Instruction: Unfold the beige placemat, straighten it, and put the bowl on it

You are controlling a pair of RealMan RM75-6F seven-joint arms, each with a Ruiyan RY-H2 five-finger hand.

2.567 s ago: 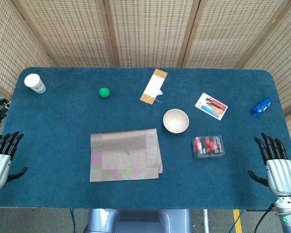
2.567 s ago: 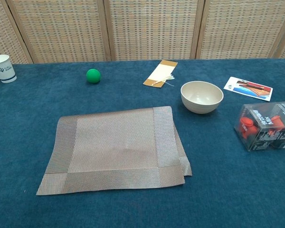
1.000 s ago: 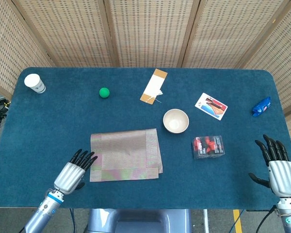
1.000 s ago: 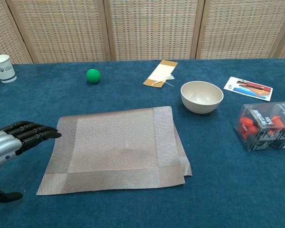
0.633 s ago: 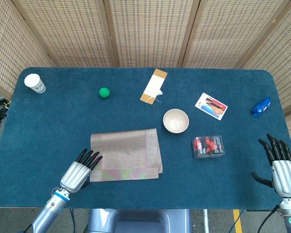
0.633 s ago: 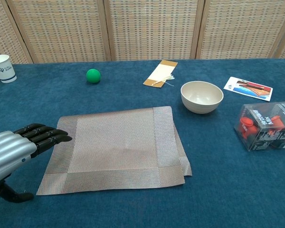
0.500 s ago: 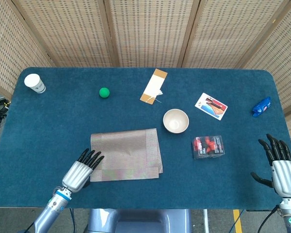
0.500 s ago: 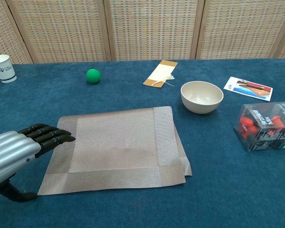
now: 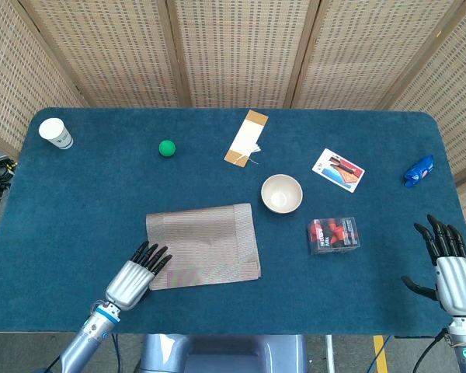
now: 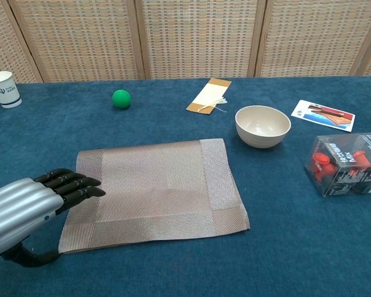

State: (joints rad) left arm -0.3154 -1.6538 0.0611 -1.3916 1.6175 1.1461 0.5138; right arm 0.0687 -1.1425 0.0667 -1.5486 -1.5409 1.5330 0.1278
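Beige placemat [image 10: 154, 189] folded; left hand [image 10: 26, 209] flat, fingers [image 10: 74, 184] straight on its edge

My left robot hand [image 9: 137, 273]: ribbed silver back, black fingers [image 10: 74, 183], blue wrist ring, grey forearm. My right robot hand [image 9: 450, 268]: same build, black cable below.

Left hand [image 10: 34, 207] sits low at the near left, fingers straight and together, fingertips [image 10: 89, 188] over the folded beige placemat's [image 10: 157, 189] left border. Behind it to the right, the bowl [image 10: 263, 125] stands empty on the blue table [image 10: 284, 260], apart from the mat. Green ball [image 10: 121, 98] farther back.
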